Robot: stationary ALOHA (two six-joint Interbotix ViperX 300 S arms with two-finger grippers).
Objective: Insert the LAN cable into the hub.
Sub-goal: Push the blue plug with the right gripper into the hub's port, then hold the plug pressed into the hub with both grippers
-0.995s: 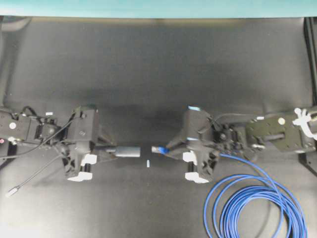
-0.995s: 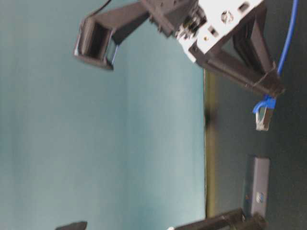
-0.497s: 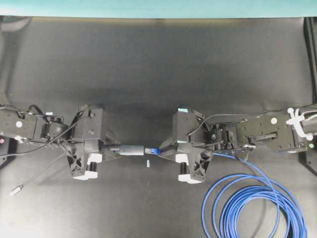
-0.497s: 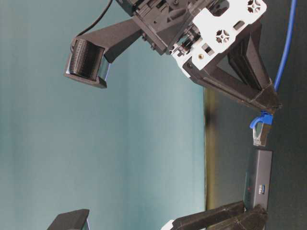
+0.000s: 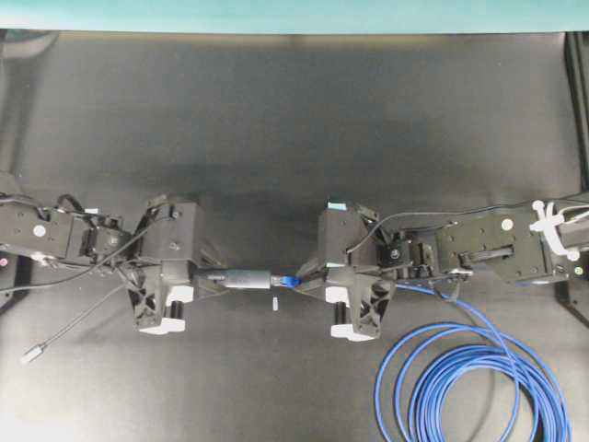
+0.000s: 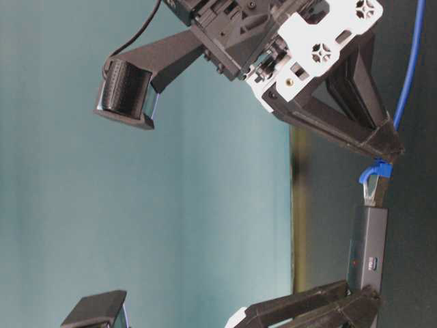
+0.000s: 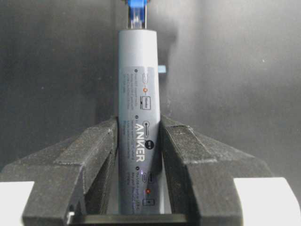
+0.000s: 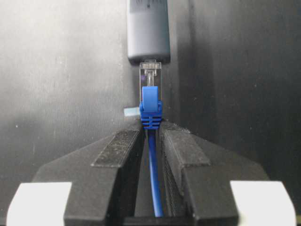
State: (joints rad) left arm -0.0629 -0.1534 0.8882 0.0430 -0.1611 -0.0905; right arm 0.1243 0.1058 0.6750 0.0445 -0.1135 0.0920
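My left gripper (image 5: 210, 278) is shut on the hub (image 5: 247, 279), a slim grey bar, and holds it level, pointing right. The hub also shows in the left wrist view (image 7: 139, 117), the right wrist view (image 8: 148, 30) and the table-level view (image 6: 367, 247). My right gripper (image 5: 309, 279) is shut on the blue LAN cable just behind its plug (image 5: 288, 280). The clear plug tip (image 8: 150, 75) meets the hub's end, not yet inside the port. The rest of the cable lies in a loose coil (image 5: 469, 387) at the lower right.
The hub's thin dark cord (image 5: 78, 318) trails to a small silver plug (image 5: 34, 351) at the lower left. A small pale mark (image 5: 275, 303) lies on the black mat under the hub. A teal wall runs along the back edge.
Both grippers closed the gap between them. The plug, just short of the hub one second ago, now touches the hub's end but has not yet entered the port.
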